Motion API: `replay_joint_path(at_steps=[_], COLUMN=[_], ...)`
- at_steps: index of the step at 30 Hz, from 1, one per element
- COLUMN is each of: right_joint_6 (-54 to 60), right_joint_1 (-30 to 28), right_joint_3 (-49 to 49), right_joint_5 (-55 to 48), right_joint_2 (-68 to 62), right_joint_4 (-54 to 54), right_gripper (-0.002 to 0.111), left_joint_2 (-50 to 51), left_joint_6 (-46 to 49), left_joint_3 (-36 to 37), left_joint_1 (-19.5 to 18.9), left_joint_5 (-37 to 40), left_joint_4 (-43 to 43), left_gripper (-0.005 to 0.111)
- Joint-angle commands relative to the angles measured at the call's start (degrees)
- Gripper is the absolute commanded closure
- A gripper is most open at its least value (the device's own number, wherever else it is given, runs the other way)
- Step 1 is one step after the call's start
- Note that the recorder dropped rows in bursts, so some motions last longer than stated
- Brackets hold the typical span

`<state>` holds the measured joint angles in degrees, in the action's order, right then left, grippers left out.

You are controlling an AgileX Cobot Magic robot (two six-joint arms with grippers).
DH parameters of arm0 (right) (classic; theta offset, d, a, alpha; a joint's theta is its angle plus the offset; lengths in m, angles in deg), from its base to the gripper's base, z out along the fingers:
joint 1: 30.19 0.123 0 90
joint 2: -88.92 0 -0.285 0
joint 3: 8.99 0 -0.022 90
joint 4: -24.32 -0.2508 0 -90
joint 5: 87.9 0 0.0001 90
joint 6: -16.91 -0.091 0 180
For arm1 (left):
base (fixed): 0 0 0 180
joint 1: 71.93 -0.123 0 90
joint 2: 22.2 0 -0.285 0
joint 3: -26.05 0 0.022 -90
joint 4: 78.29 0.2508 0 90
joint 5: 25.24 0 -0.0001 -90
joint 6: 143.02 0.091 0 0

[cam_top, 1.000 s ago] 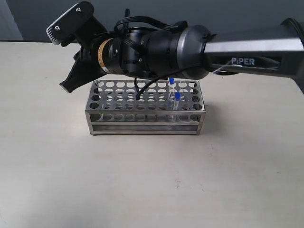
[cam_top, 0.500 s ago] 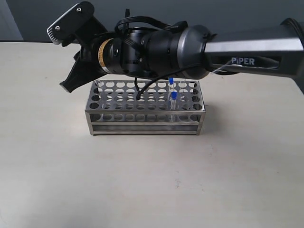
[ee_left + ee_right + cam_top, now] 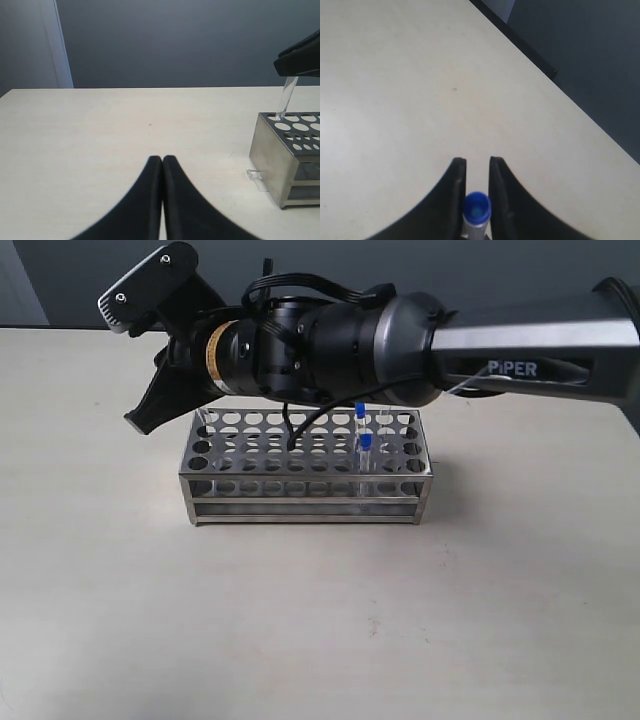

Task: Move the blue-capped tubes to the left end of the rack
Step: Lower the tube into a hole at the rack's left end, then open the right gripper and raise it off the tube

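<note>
1. At the left end of the rack [image 3: 300, 487], the right gripper [image 3: 143, 421] holds a blue-capped tube [image 3: 204, 417] at the far corner hole. Its arm stretches across from the right side of the exterior view.
2. Seen from the right wrist, the gripper's two black fingers [image 3: 454, 192] stand a narrow gap apart. They close on either side of the tube just below its bright blue cap, so the tube [image 3: 476, 208] is clamped between them.
3. From the left wrist camera, the tube's clear body [image 3: 287, 97] slants down from the right gripper [image 3: 300, 56] and is tilted rather than upright. Its lower end meets the steel top plate at the corner hole of the rack [image 3: 272, 160]. How far it has entered cannot be told.
4. Toward the rack's right end, three others stand upright in their holes, one with its cap hidden behind the arm. The rear tube [image 3: 360, 412] is in the back row, and the other two are a little nearer the camera and just beside it. All are well apart from the held one.
5. Off the rack's left end, the left gripper [image 3: 162, 159] hangs over the pale table [image 3: 100, 130]. Its black fingers are pressed together with nothing between them, and it stays clear of the rack.
6. On the table [image 3: 320, 620], the rack sits square to the exterior camera with its long side facing forward.
</note>
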<state>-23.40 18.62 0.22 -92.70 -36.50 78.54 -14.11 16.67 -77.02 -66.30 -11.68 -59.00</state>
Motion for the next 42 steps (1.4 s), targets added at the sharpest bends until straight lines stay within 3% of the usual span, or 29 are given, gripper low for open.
replay_joint_path(at_steps=[1,11,42], right_joint_6=[-0.3,-0.3,-0.3], right_joint_1=[-0.1,-0.1,-2.1], right_joint_3=[-0.3,-0.4,-0.3], right_joint_5=[-0.5,-3.5,0.4], right_joint_2=[0.1,0.1,0.1], right_joint_4=[-1.0,-2.5,0.4], right_gripper=[0.109,0.109,0.109], left_joint_2=[-0.3,-0.3,-0.3], left_joint_6=[-0.1,-0.1,-0.1], left_joint_3=[0.2,0.2,0.2], left_joint_1=[0.3,0.3,0.3], left_joint_5=[-0.2,-0.2,-0.2], left_joint_4=[-0.1,-0.2,-0.1], left_gripper=[0.106,0.106,0.106])
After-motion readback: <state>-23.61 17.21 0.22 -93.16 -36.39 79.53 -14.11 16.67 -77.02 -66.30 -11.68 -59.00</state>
